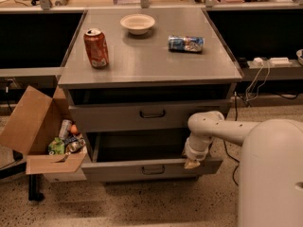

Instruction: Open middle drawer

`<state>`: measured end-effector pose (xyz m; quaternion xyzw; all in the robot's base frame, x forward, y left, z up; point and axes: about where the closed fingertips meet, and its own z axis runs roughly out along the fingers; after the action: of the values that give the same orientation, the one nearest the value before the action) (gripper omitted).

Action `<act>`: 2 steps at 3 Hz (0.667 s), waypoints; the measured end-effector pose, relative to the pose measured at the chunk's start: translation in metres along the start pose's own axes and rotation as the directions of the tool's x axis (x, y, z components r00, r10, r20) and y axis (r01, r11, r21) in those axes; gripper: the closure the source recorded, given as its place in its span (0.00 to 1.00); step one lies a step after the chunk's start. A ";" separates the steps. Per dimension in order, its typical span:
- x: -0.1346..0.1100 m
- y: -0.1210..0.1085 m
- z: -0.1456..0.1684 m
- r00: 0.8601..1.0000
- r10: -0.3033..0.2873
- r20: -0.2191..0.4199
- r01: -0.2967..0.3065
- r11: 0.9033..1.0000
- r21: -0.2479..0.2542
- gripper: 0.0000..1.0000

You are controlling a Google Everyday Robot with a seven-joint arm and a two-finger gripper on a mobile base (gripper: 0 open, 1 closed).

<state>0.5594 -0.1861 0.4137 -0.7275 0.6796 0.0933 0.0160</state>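
Observation:
The grey cabinet has a taller top drawer [152,113] that is partly out. Below it the middle drawer [152,169], a low grey front with a small dark loop handle, is pulled out toward the camera. A dark opening shows above and behind its front. The lowest drawer is hidden under it. My gripper [191,163] hangs from the white arm [222,129] and rests at the top edge of the middle drawer's front, near its right end.
On the cabinet top [151,60] stand a red can [96,48], a white bowl [137,23] and a blue can lying on its side. An open cardboard box [42,136] of trash sits at the cabinet's left. Cables and a power strip [272,61] are at the right.

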 end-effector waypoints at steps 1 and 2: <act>0.001 0.014 0.003 1.000 0.017 0.008 -0.017 0.999 -0.029 0.95; 0.000 0.025 0.008 0.999 0.033 0.029 -0.031 0.998 -0.055 1.00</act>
<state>0.5333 -0.1867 0.4081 -0.7152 0.6880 0.1230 0.0047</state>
